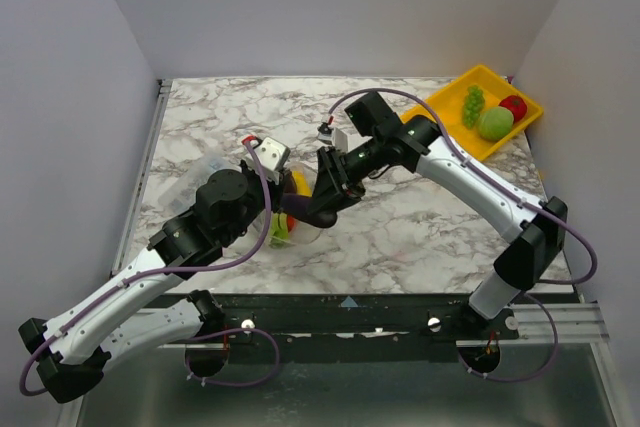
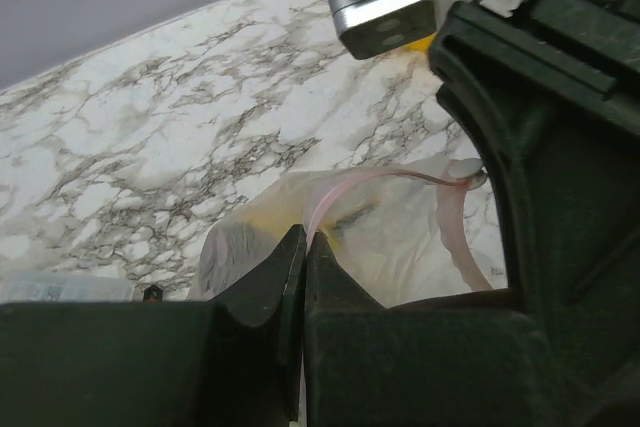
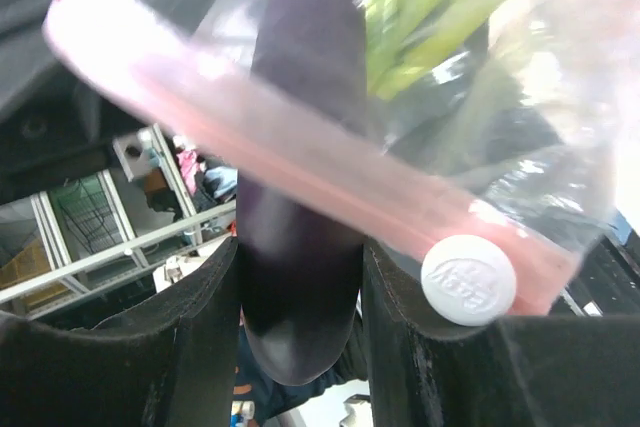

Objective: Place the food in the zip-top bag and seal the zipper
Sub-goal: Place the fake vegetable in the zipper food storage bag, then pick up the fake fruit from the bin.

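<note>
The zip-top bag [image 2: 400,237] hangs crumpled and clear between the two arms, above the marble table. My left gripper [image 2: 305,239] is shut on one end of its pale pink zipper [image 2: 350,187]. My right gripper [image 3: 300,252] is shut on the dark purple eggplant [image 3: 300,147], which pokes past the zipper [image 3: 330,182] into the bag's mouth. A green leafy stalk [image 3: 430,27] shows through the plastic. From above, the bag [image 1: 287,225] shows yellow, red and green food inside, with the left gripper [image 1: 283,179] and right gripper [image 1: 305,215] meeting at it.
A yellow tray [image 1: 478,73] at the back right holds green grapes [image 1: 472,104], a round green fruit [image 1: 495,123] and a red fruit [image 1: 514,106]. A small rigid clear box [image 2: 60,287] lies left of the bag. A white round tab [image 3: 468,279] sits on the zipper's end.
</note>
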Available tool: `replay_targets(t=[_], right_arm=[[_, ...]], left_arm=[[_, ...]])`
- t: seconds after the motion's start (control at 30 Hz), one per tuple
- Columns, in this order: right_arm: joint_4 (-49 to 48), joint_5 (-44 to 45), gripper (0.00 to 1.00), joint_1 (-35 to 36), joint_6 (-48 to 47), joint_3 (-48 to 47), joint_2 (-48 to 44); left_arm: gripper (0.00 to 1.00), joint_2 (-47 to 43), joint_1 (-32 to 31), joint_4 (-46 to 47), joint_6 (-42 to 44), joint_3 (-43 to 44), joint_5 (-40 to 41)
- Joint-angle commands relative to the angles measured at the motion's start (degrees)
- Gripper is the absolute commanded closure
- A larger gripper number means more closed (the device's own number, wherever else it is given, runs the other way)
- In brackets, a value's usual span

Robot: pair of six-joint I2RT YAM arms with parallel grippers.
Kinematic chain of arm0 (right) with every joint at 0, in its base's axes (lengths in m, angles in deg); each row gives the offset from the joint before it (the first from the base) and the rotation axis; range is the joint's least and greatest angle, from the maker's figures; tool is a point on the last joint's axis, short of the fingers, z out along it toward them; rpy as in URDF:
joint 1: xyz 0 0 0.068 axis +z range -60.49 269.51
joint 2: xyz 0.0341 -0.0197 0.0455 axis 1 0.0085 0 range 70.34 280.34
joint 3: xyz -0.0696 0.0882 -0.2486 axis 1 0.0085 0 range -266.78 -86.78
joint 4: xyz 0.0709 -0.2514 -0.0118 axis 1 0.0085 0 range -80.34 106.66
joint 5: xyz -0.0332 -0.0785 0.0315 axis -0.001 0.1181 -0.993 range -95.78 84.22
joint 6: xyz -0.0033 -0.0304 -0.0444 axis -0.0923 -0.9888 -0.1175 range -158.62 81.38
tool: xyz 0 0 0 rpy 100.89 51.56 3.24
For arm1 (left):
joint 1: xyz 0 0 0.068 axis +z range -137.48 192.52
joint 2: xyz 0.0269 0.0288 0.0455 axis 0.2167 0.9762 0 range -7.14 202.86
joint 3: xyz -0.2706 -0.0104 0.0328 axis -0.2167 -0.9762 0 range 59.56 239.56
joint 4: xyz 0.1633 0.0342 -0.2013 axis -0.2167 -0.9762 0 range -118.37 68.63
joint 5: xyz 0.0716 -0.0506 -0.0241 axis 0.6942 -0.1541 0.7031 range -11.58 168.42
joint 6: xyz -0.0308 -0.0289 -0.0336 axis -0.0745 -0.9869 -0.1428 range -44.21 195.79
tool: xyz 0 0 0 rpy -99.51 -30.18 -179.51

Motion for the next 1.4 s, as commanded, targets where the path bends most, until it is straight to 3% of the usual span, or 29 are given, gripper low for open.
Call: replay_targets(t=[0.0, 0.07, 0.23, 0.33, 0.6, 0.83, 0.97, 1.1, 1.17, 1.37], right_arm=[[7.82, 2.23, 0.82, 0.55, -2.23, -6.51, 5.11], [5.55, 2.22, 0.78, 0.63, -0.31, -6.65, 5.81], [-8.29, 1.18, 0.43, 0.81, 8.56, -0.69, 3.14], [-8.02, 2.07, 0.31, 0.81, 7.29, -0.58, 3.19], [-5.22, 4.80, 0.26, 0.81, 3.70, -1.78, 2.41], [-0.40, 16.09, 0.26, 0.84, -2.28, -5.33, -0.52], [-0.53, 28.43, 0.27, 0.81, -5.26, -4.58, -6.10], [1.77, 56.08, 0.28, 0.71, -7.99, -3.17, -12.97], [0.53, 65.91, 0.28, 0.73, -9.55, -0.10, -17.11], [-9.01, 103.85, 0.23, 0.55, -13.79, 18.10, -27.42]], left_arm=[[1.00, -0.77, -0.12, 1.26, -0.61, 1.61, -1.51], [1.00, -0.90, -0.12, 1.30, -0.71, 1.61, -1.54], [1.00, -1.24, -0.12, 1.34, -0.71, 1.52, -1.36], [1.00, -1.33, -0.12, 1.40, -0.68, 1.52, -1.41], [1.00, -1.50, -0.12, 1.29, -0.65, 1.61, -1.42], [1.00, -1.59, -0.12, 1.19, -0.57, 1.70, -1.28], [1.00, -1.56, -0.12, 1.19, -0.50, 1.61, -1.24], [1.00, -1.11, -0.12, 1.17, -0.59, 1.70, -1.35], [1.00, -0.85, -0.12, 1.13, -0.72, 1.72, -1.51], [1.00, -0.04, -0.12, 0.67, -0.86, 2.09, -1.78]])
